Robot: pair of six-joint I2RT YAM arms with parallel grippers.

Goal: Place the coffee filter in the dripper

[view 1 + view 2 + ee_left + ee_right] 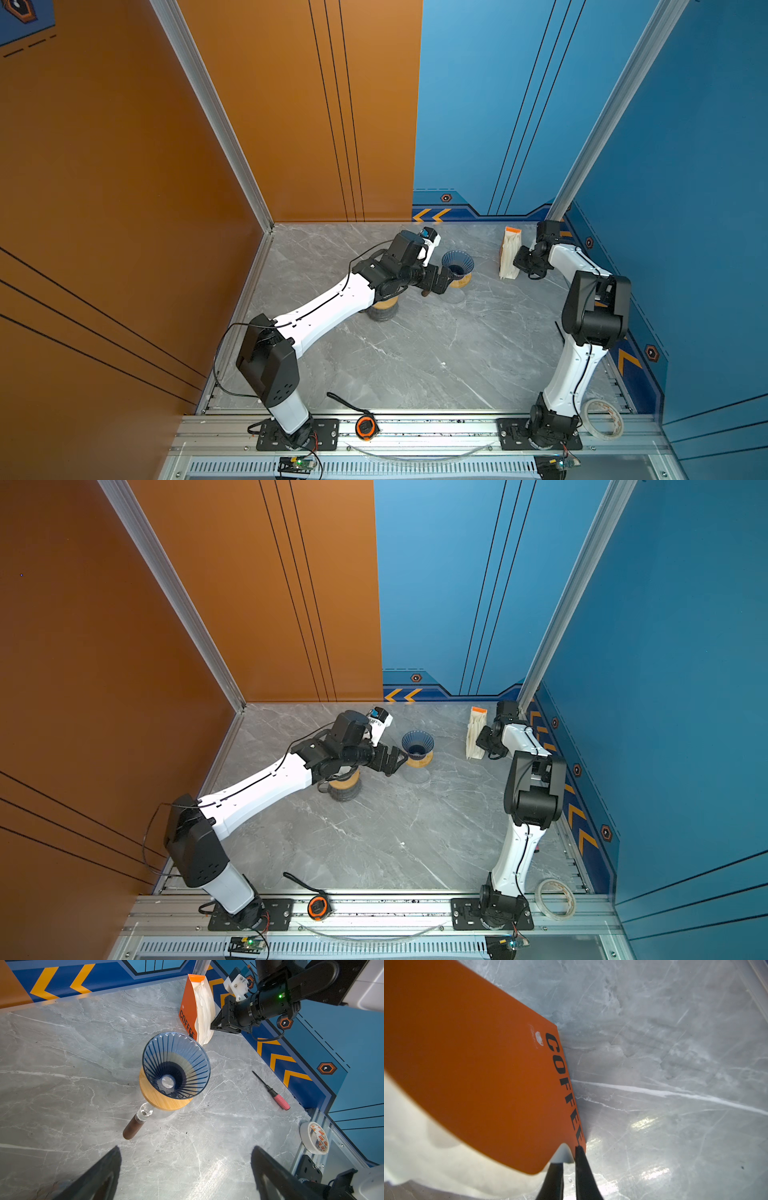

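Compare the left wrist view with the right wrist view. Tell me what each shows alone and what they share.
Only left wrist: the empty blue dripper, a screwdriver, a tape roll, the open left hand. Only right wrist: the right hand with its tips shut at a corner of the filters. Both: right hand, orange COFFEE pack, white filters, marble table.

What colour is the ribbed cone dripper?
Translucent dark blue; the dripper shows best in the left wrist view.
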